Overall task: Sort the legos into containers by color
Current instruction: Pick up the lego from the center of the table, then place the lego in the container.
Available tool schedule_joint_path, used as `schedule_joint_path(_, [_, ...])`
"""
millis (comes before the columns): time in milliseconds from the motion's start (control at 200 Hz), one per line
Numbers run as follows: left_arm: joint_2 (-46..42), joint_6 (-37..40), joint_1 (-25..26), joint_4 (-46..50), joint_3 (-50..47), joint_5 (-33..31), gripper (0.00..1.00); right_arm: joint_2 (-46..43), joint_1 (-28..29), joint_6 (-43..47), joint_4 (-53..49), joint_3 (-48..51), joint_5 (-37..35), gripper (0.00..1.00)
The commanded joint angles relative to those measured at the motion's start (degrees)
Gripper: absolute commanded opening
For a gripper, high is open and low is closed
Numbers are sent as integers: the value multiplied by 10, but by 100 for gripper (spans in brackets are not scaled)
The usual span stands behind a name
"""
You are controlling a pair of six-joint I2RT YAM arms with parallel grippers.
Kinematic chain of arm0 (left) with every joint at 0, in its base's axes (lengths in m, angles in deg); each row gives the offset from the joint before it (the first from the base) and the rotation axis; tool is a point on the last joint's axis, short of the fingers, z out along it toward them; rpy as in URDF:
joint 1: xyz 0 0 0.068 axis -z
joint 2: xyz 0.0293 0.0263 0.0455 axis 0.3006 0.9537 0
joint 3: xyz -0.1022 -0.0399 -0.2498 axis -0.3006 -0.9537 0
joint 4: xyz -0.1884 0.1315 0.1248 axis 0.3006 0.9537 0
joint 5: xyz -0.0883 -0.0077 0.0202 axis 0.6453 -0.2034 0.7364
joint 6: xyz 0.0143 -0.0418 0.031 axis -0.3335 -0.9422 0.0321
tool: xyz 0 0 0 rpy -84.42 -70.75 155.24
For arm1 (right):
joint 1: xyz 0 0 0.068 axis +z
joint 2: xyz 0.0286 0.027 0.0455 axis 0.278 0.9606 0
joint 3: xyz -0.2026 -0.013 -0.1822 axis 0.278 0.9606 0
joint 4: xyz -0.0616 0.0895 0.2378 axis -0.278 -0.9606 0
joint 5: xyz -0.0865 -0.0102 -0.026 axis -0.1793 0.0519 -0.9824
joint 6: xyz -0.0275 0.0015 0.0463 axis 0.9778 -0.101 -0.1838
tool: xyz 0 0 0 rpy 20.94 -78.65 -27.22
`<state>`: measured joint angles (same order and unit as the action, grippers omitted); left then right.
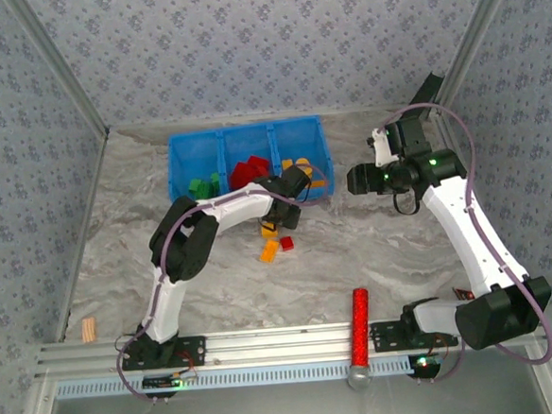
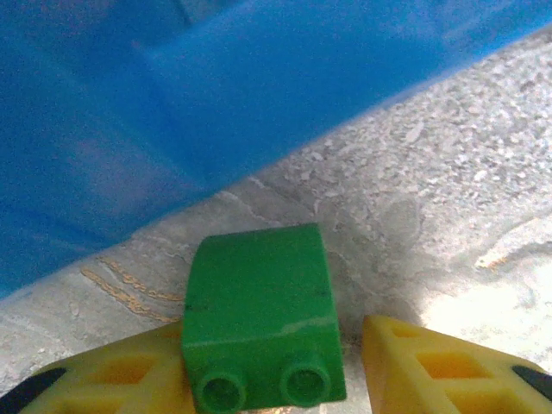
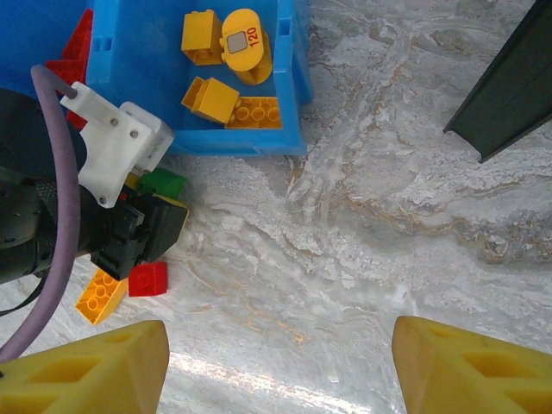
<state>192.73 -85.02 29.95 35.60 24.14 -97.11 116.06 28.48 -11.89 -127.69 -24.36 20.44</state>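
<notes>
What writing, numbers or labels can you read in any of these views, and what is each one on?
"120": red digits, turned sideways, beside a grey square on the rounded yellow piece, which lies among the yellow bricks in a compartment of the blue tray, seen from the right wrist.
No other legible text on the tray walls, the bricks or the table in the top and left wrist views.
</notes>
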Motion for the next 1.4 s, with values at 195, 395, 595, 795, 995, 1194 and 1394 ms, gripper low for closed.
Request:
schedule_joint_path(195, [3,-22,6,-30,-5,-59,44,-3,21,-7,19,29,20,71])
schedule_joint_path(395, [8,-25,6,-29,-3,-56,33,1,31,-4,14,27,12,71])
schedule_joint_path(595, [-42,-25,6,-19,-36,-47,26,-14,46,-5,7,43,-1,70])
schedule_joint_path(795, [-164,-19,2,-8,-71,-33,25,-46,95,-13,-5,76,-32,68])
schedule_joint_path(995, [-266,24,-13,11,-78,-44,25,-66,135,-55,-6,117,-63,69])
schedule_joint_path(1194, [-356,51,-92,1,-121,-41,25,-46,183,-94,-1,114,-84,69])
schedule_joint_path(1394, [-388,79,-203,-33,-175,-10,25,-23,227,-143,10,121,-110,70])
